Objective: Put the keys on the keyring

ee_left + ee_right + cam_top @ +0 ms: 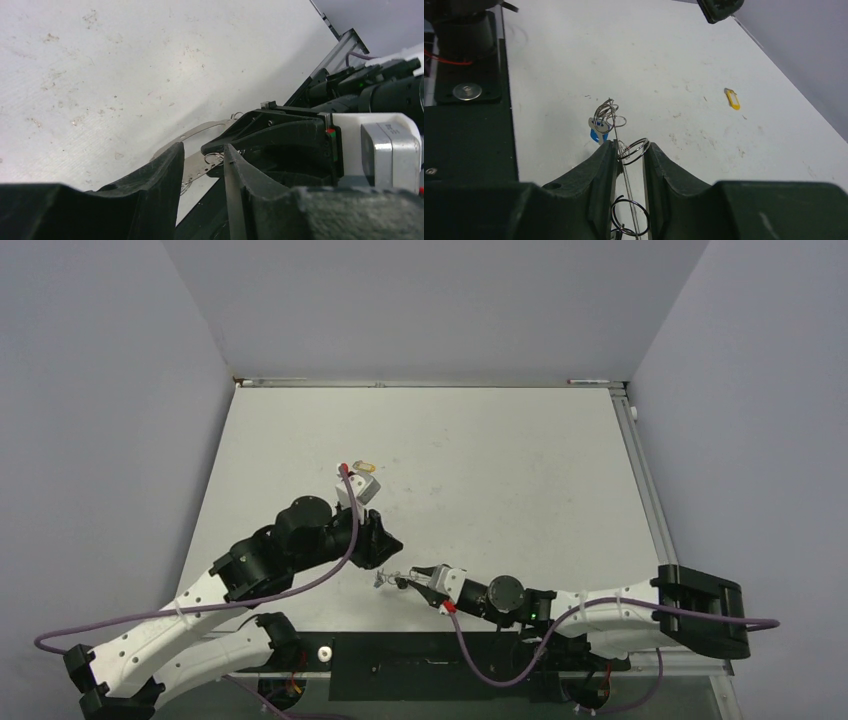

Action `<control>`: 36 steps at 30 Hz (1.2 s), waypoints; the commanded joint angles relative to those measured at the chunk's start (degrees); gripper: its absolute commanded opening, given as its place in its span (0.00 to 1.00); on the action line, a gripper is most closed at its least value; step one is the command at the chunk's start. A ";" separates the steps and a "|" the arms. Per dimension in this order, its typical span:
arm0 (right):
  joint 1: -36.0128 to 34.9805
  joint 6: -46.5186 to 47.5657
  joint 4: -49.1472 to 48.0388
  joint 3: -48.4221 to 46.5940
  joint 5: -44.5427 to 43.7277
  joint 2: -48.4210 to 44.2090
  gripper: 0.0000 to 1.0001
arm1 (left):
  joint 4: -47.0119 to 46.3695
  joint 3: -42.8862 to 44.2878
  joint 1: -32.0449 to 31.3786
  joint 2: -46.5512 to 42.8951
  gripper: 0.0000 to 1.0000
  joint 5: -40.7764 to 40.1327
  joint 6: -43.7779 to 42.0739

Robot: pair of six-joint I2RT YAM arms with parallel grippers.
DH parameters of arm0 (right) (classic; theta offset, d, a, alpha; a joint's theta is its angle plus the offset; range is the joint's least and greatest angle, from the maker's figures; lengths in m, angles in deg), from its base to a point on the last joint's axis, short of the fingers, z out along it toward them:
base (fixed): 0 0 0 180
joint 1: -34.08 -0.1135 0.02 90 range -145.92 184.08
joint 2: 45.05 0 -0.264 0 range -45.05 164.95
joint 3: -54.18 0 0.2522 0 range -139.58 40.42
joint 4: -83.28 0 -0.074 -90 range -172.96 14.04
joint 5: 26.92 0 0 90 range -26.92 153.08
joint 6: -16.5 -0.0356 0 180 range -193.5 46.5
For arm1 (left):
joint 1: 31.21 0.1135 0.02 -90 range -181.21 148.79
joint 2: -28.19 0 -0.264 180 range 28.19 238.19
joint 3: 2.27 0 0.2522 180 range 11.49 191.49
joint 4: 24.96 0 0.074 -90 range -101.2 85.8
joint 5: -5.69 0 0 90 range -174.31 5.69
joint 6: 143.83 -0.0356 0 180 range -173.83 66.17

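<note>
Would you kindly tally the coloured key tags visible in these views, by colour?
Yellow tag: 1
Blue tag: 1
Black tag: 1
Total: 3 in view; no green tag shows in any view.

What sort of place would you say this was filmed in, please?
Most likely a robotics lab test cell: a bare white table boxed in by plain grey walls, a left arm and a right arm bolted at its near edge, and purple cables trailing off them.
</note>
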 commanded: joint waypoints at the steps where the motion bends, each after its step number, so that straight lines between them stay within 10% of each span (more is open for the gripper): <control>1: 0.22 1.41 9.60 -4.33 9.79 -7.59 0.05 | 2.03 2.51 -0.18 -4.01 0.33 7.00 -9.19; 18: -0.64 1.77 24.31 -11.49 20.10 -17.67 0.05 | -1.91 -1.58 -0.27 -7.62 0.47 35.54 -26.61; 36: -1.29 2.30 27.95 -14.85 21.89 -21.32 0.05 | -8.89 -5.95 -0.31 -6.88 0.41 39.65 -27.79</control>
